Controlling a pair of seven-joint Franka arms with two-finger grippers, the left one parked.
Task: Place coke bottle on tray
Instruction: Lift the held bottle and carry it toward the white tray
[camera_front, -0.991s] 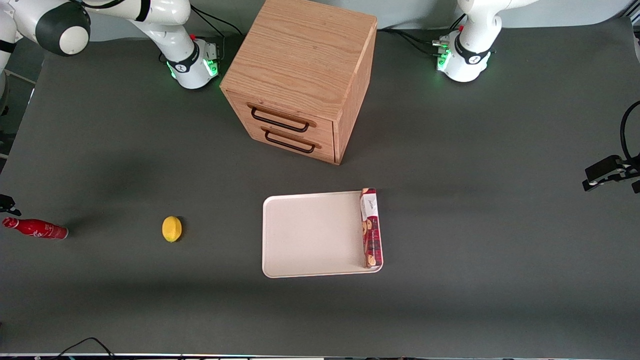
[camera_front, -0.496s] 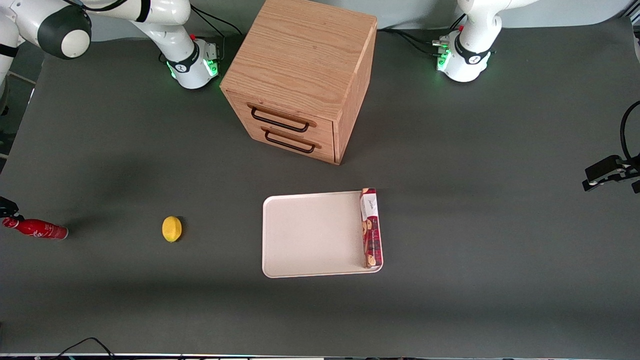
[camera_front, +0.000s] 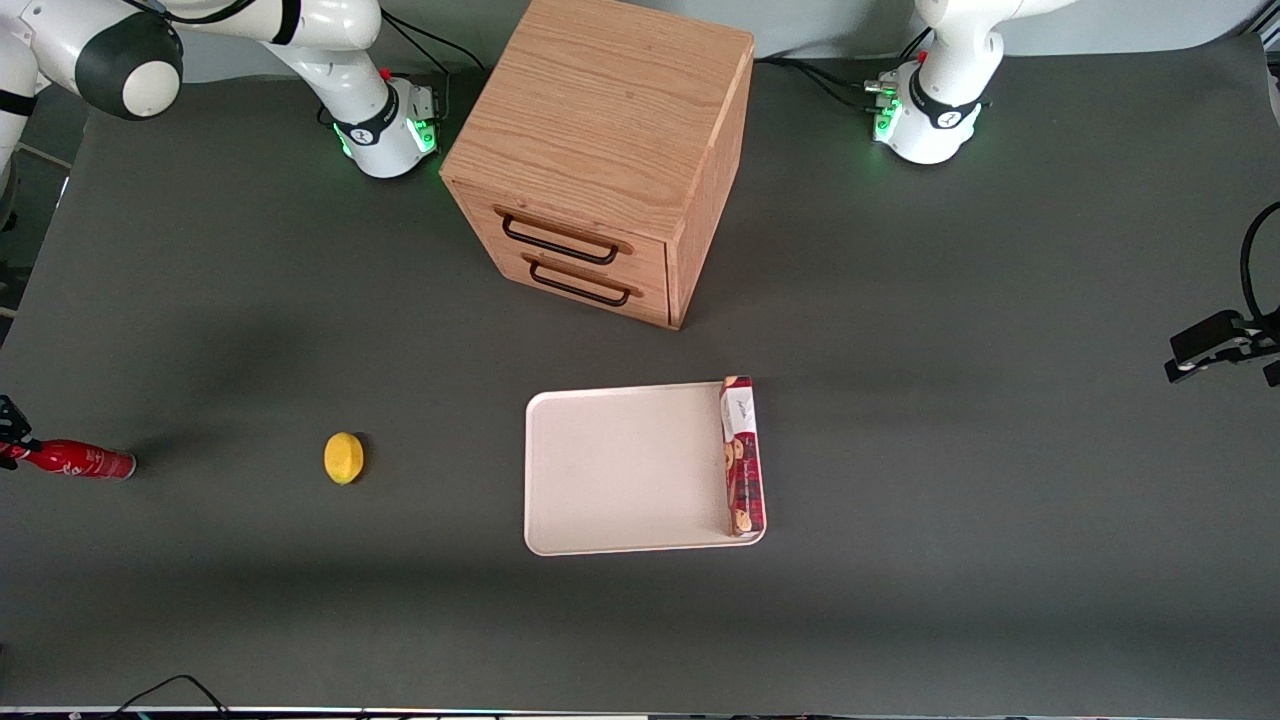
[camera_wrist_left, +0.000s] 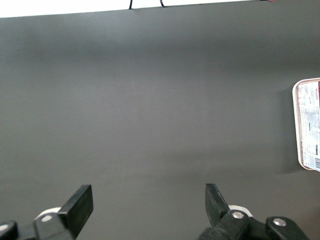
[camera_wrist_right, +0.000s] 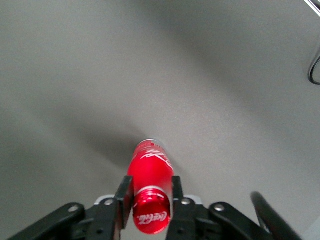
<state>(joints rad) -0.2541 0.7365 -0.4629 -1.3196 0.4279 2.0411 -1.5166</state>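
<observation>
Nearest the front camera, on the dark bench (camera_front: 900, 450): the tray (camera_front: 620, 470), flat and off-white, lying in front of the drawer cabinet (camera_front: 610, 150), with a red patterned cookie box (camera_front: 742, 455) lying inside it along the rim toward the parked arm's end (its label side also visible from the left wrist camera). About level with the tray, toward the working arm's end: a yellow lemon (camera_front: 344, 457), alone, well apart from the tray. Farther out toward that same end, at the very edge of the front view: the coke bottle (camera_front: 75, 461), on the bench or just off it (cannot tell which), red-capped end pointing away from the lemon and meeting the claw (camera_front: 10, 428), of which only a dark sliver shows there. From the right wrist camera: claw (camera_wrist_right: 150, 197) closed narrowly about the coke bottle (camera_wrist_right: 150, 172), one finger (camera_wrist_right: 124, 192) pressed against each side just below the red cap, white script readable on the cap and along the body, bottle body stretching away from the camera over bare grey surface. Farther from the front camera than everything else on the bench: the wooden cabinet, two drawers shut, each with a dark handle, one above the other.
</observation>
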